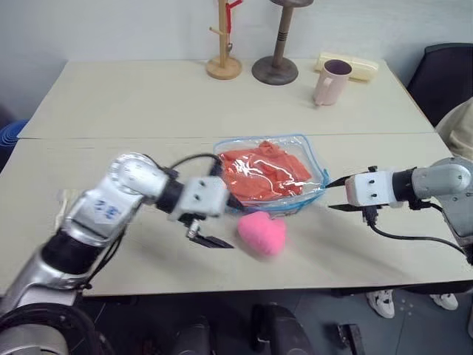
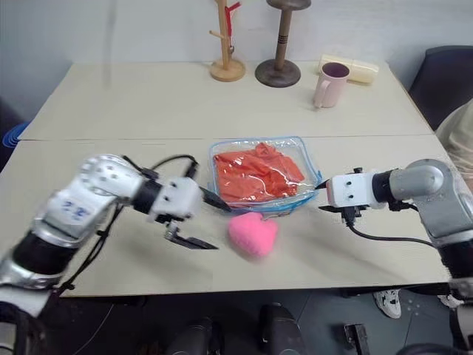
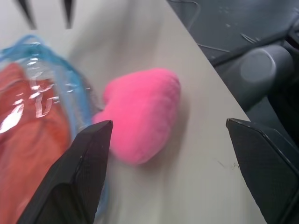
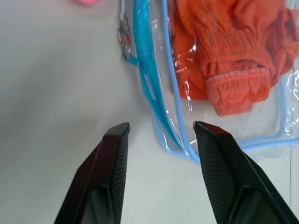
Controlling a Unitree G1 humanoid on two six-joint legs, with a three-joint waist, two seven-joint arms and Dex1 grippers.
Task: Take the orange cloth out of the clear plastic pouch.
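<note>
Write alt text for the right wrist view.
A clear plastic pouch with light blue trim lies on a pale table, a wrinkled orange cloth inside it. The right gripper has its two black fingers open, pointing at the pouch's corner.

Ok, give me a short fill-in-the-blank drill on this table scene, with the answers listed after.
1. The orange cloth lies inside the clear plastic ____.
2. The plush lump beside the clear plastic pouch is coloured ____.
3. The left gripper has its fingers wide ____.
4. The pink ____ stands at the table's far edge.

Answers: pouch; pink; open; mug
</note>
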